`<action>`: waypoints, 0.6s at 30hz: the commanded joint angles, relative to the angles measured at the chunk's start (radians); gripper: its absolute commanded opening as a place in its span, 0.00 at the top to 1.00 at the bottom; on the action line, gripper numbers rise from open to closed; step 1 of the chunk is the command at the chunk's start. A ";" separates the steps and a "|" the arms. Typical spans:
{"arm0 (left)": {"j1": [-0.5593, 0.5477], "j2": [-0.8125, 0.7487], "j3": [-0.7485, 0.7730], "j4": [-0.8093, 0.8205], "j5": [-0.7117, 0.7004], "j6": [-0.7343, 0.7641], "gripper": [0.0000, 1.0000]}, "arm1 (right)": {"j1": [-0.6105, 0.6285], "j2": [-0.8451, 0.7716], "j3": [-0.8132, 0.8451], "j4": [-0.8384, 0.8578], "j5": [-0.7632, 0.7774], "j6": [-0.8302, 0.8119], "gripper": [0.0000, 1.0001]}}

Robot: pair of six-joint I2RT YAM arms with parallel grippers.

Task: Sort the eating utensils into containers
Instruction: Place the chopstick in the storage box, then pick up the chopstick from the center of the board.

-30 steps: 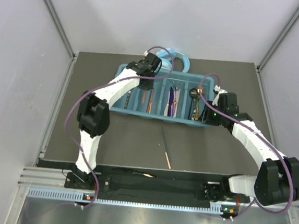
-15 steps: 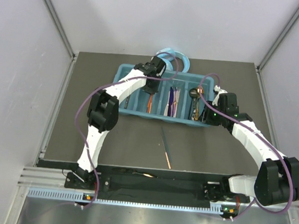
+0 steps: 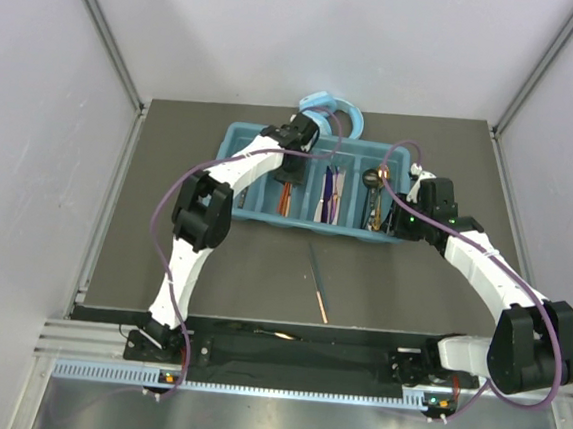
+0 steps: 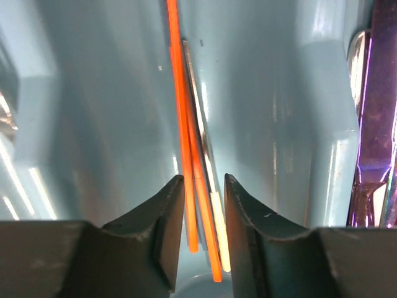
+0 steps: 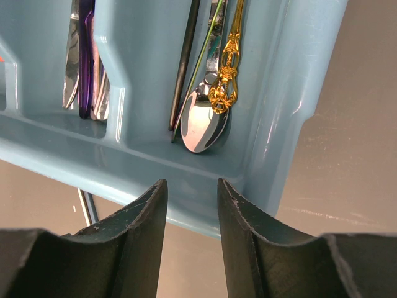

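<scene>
Dark worktop [image 3: 162, 264] carried the teal tray [image 3: 235, 135] at the back. Over its second compartment from the left, the left fingers [image 4: 175, 195] stood parted astride the orange chopsticks [image 4: 185, 143], which lay on the tray floor (seemingly not gripped). Placing looked done; lifting straight clear would come next. One slim utensil [image 3: 317, 288] lay loose mid-worktop, wanting pickup. Rightward, the right fingers [image 5: 158, 202] hung parted and empty over the tray's near rim, by the gold spoon [image 5: 226, 68].

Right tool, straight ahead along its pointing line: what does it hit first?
Probably the near end wall of the tray, just below the silver spoon; the right tool stands open before it, depth unclear.
</scene>
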 commanded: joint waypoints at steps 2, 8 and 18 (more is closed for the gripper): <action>0.002 -0.152 0.008 0.041 -0.054 -0.009 0.62 | -0.012 0.004 -0.021 -0.038 0.000 -0.004 0.61; -0.005 -0.378 -0.090 0.055 0.080 -0.044 0.61 | -0.012 0.003 -0.022 -0.036 0.002 -0.002 0.61; -0.261 -0.766 -0.719 0.230 0.154 -0.266 0.61 | -0.012 0.012 -0.013 -0.034 0.003 -0.004 0.62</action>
